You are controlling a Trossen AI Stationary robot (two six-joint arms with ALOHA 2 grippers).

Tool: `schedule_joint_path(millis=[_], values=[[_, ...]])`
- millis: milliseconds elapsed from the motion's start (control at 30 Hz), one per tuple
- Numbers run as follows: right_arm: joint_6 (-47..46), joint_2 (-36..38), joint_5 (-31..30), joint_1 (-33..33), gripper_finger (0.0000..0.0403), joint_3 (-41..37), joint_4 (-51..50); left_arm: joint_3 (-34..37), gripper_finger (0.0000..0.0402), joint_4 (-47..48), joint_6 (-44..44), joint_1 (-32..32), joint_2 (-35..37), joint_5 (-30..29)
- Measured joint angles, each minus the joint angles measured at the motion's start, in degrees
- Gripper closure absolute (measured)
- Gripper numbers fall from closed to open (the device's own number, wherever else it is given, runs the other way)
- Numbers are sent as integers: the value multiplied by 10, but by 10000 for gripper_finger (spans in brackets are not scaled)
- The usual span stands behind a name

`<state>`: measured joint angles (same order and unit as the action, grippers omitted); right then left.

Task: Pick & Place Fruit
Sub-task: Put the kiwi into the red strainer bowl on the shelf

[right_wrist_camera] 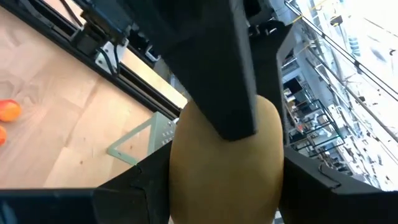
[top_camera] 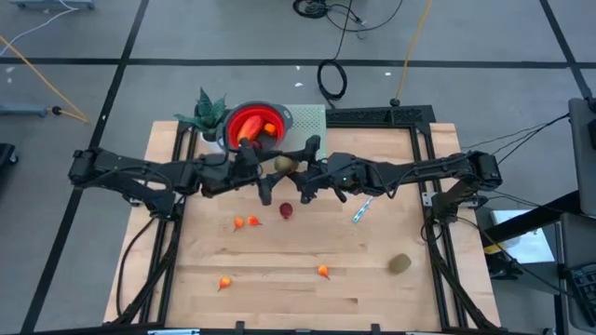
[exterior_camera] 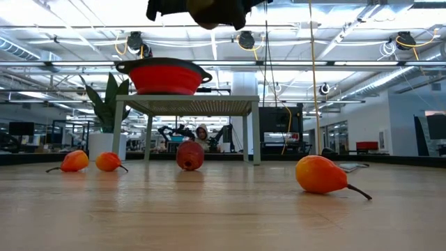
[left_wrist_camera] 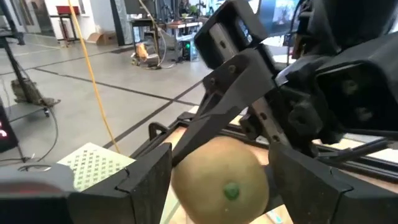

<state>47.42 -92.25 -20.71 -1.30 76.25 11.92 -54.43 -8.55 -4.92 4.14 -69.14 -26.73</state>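
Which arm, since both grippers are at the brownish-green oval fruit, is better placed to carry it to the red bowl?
Left, probably: only the right gripper so far holds the brownish-green oval fruit, but the grey-rimmed red bowl sits on the left side.

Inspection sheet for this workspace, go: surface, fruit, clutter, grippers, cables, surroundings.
Surface: wooden table.
Fruit: green oval held aloft between both arms; second oval, dark red fruit and four orange pieces on the table; more orange in the bowl.
Clutter: blue-white stick, plant.
Grippers: right gripper closed on the green oval; left gripper around it, not yet closed.
Cables: black coil and yellow cable on the floor.
Surroundings: open workshop hall; a person far behind.
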Motion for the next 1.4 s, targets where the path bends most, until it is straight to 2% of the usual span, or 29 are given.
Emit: schedule_joint_path(millis=[433,700,933,1167,1400], values=[[14,0,-3,-5,192,1,1,0,138,17,-15,-28,1,42],[-1,0,-8,-5,190,0,-2,0,227,30,-19,-40,1,66],[-36,0,-2,-5,169,0,-2,0,229,45,-14,-41,2,72],[-92,0,3,-6,164,0,-8,0,220,59,-10,-41,10,79],[-99,0,6,-7,141,1,-10,1,227,81,6,-40,25,81]])
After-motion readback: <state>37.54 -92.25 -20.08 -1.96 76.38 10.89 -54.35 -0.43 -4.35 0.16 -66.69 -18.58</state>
